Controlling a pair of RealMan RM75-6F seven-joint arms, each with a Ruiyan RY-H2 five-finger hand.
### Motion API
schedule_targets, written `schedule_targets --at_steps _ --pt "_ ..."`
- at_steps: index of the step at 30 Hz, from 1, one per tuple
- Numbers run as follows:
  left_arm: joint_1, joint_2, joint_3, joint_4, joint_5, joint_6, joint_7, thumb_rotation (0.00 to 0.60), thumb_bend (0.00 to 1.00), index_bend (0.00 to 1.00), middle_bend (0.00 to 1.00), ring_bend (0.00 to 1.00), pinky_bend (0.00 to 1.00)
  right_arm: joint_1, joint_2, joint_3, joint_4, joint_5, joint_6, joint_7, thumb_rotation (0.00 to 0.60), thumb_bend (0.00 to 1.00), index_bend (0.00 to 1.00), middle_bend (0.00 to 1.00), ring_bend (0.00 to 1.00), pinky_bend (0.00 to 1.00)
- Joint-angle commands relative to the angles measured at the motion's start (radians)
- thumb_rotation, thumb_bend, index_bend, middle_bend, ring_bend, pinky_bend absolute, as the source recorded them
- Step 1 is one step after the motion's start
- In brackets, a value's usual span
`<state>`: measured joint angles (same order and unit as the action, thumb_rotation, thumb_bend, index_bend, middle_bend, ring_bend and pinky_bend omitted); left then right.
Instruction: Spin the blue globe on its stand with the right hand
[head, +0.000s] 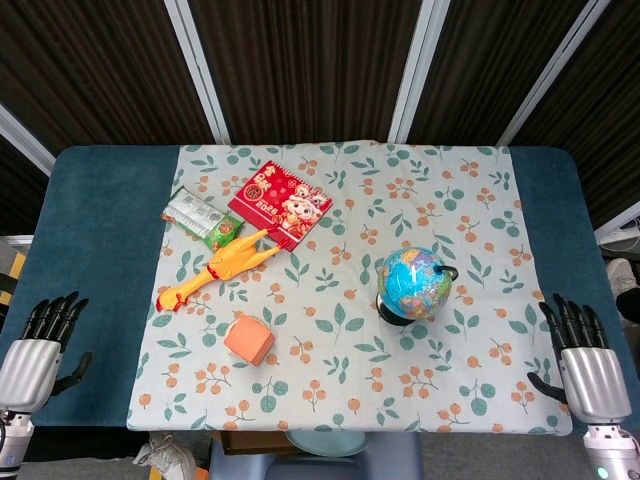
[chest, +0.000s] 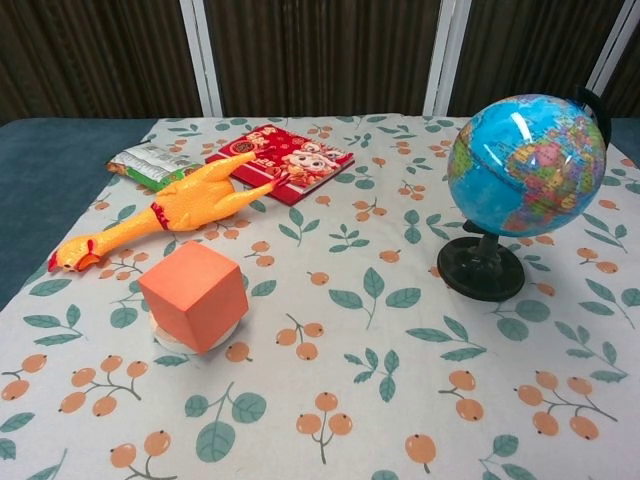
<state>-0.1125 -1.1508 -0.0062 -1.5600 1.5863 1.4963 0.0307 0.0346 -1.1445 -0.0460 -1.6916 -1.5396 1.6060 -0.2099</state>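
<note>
The blue globe (head: 413, 283) stands upright on its black stand (head: 396, 315) on the right half of the floral cloth, and it fills the right side of the chest view as the globe (chest: 526, 165) over its round base (chest: 481, 273). My right hand (head: 583, 365) is at the front right corner of the table, well apart from the globe, fingers spread and holding nothing. My left hand (head: 38, 345) sits at the front left corner, fingers apart and empty. Neither hand shows in the chest view.
An orange cube (head: 248, 340) lies on a white disc near the front. A yellow rubber chicken (head: 222, 266), a red booklet (head: 280, 202) and a green snack packet (head: 203, 219) lie at the left rear. The floral cloth (head: 450, 180) covers the blue table (head: 95, 230).
</note>
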Motion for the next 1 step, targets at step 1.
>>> schedule_targets --at_steps 1 --pt "0.0 -0.001 0.002 -0.003 -0.003 -0.004 0.01 0.6 0.42 0.04 0.0 0.0 0.0 -0.005 0.011 0.004 0.002 0.0 -0.009 0.014 0.6 0.15 0.0 0.0 0.0 0.0"
